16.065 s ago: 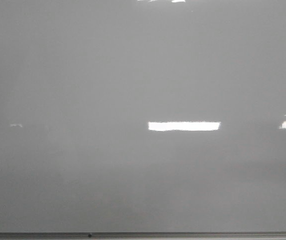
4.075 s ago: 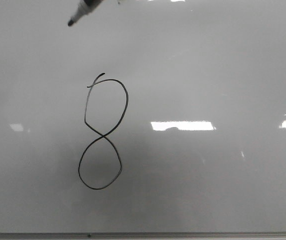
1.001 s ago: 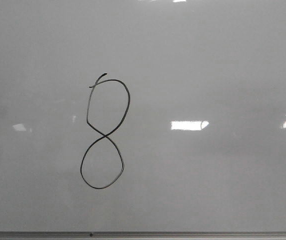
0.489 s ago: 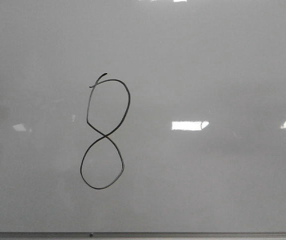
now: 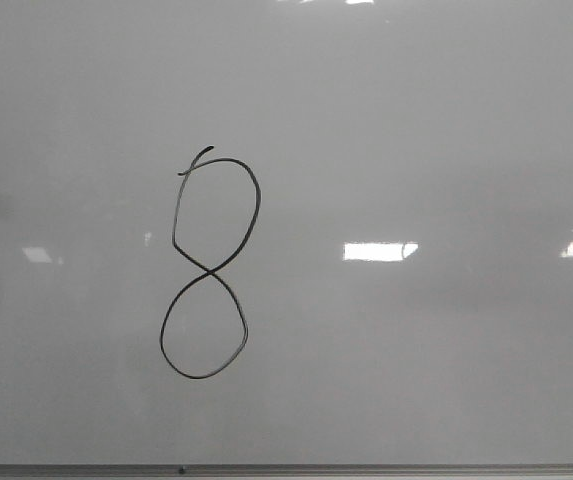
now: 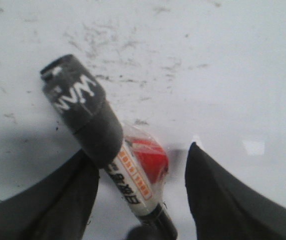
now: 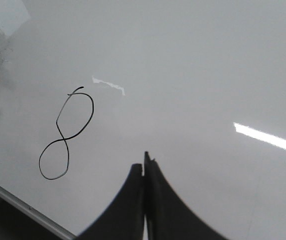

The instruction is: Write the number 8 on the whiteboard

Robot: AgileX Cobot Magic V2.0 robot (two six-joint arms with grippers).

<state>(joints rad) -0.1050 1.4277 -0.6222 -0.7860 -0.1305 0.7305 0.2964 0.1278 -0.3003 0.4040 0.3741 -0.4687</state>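
Observation:
The number 8 [image 5: 209,271] is a thin black line of two stacked loops with a small hooked tail, left of the middle of the whiteboard [image 5: 416,130]. It also shows in the right wrist view [image 7: 63,140]. In the left wrist view my left gripper [image 6: 139,150] is open. A marker [image 6: 100,132] with a black end, a white labelled barrel and a red patch lies between the fingers, against one finger [image 6: 78,185] and apart from the other. My right gripper [image 7: 144,167] is shut and empty above the board, beside the 8. Neither gripper shows in the front view.
A thin grey metal edge strip [image 5: 366,468] runs along the board's near edge, also in the right wrist view [image 7: 23,207]. Bright glare patches [image 5: 376,251] sit right of the 8. Grey smudges [image 6: 133,45] mark the board near the marker.
The board was blank 16 s ago. By 4 s ago the 8 was drawn and the marker tip hung at the upper left. It has since left the front view. My left gripper moved in the last second.

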